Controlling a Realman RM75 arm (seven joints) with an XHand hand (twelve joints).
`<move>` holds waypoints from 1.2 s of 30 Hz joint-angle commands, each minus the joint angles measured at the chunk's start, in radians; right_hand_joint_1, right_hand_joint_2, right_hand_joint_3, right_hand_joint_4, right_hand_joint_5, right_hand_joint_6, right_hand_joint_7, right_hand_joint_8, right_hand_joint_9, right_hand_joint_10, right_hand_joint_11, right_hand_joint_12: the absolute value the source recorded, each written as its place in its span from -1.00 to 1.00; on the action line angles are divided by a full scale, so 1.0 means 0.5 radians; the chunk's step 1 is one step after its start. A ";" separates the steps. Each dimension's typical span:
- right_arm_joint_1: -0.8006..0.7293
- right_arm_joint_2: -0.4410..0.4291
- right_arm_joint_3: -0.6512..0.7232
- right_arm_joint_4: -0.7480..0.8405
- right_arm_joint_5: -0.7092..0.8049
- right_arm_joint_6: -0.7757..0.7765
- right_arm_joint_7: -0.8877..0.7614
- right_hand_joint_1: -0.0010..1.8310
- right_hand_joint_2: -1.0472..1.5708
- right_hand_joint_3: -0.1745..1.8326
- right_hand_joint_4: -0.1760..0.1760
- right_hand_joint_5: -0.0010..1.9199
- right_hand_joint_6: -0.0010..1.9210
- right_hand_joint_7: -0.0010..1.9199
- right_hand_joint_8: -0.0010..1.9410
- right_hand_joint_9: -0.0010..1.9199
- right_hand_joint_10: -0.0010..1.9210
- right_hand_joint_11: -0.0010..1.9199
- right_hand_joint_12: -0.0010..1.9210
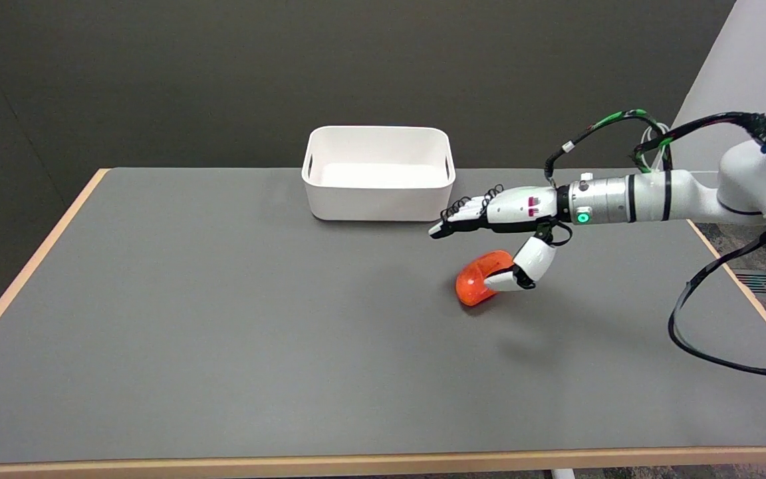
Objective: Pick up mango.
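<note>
An orange mango [475, 283] lies on the grey table [223, 319], right of the middle. My right hand [499, 211] hovers just above and behind it, reaching in from the right. The fingers [456, 216] stretch out flat to the left, above the fruit and apart from it. The thumb [522, 269] hangs down and overlaps the mango's right end; whether it touches is not plain. Nothing is gripped, and the mango's shadow shows it resting on the table.
A white open bin [376, 199] stands at the back of the table, just left of the fingertips. Black cables [702, 332] loop below the arm at the right. The table's wooden edge [742, 286] runs along the right side.
</note>
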 commanded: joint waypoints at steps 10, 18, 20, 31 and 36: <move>-0.065 -0.124 0.057 0.132 -0.059 0.118 -0.137 -0.42 0.24 0.13 -0.29 -0.95 -0.60 -0.88 -0.60 -0.96 -0.34 -1.00 -0.04; -0.043 -0.119 -0.053 0.215 -0.094 0.211 -0.137 -0.41 0.27 0.04 -0.27 -0.92 -0.66 -0.83 -0.70 -0.93 -0.38 -1.00 -0.05; -0.029 -0.116 -0.084 0.229 -0.096 0.219 -0.137 -0.40 0.27 0.05 -0.25 -0.92 -0.66 -0.83 -0.70 -0.93 -0.39 -1.00 -0.05; -0.051 -0.143 -0.176 0.300 -0.079 0.214 -0.123 -0.40 0.27 0.05 -0.23 -0.92 -0.66 -0.83 -0.70 -0.93 -0.40 -1.00 -0.05; -0.070 -0.141 -0.157 0.279 -0.071 0.193 -0.123 -0.40 0.27 0.05 -0.23 -0.92 -0.66 -0.83 -0.70 -0.93 -0.40 -1.00 -0.05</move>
